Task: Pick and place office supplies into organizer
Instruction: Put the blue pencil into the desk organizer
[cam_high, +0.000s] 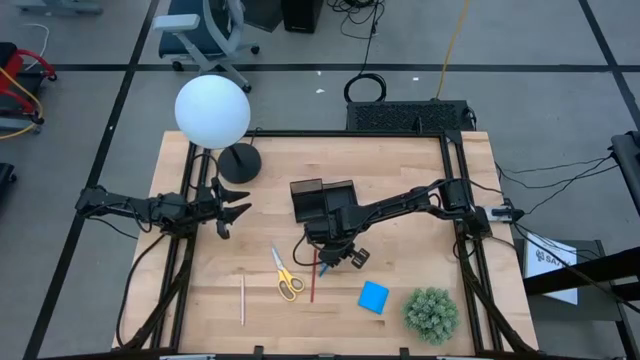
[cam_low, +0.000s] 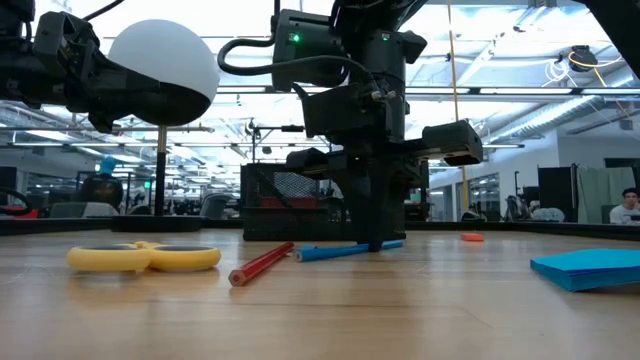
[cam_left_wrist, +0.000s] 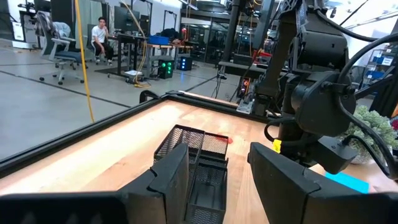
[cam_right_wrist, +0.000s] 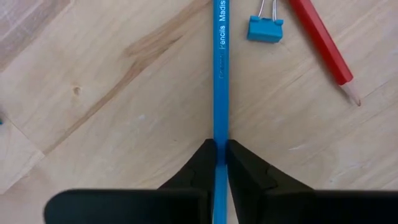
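**Right pincer pinches blue pencil on the surface**

The right pincer (cam_right_wrist: 221, 152) has its fingers closed on the blue pencil (cam_right_wrist: 220, 74), which lies flat on the surface (cam_high: 420, 200) near its middle, just in front of the black organizer (cam_high: 322, 200). Beside the pencil lie a blue binder clip (cam_right_wrist: 265, 28) and a red pencil (cam_right_wrist: 323, 46). The scissors (cam_high: 286, 277) and blue notepad (cam_high: 373, 297) rest nearer the front edge. The left pincer (cam_high: 232, 212) hangs open above the left edge.

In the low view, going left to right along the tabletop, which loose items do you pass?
Yellow-handled scissors → red pencil → blue pencil, which the right gripper stands over → small red item → blue notepad.
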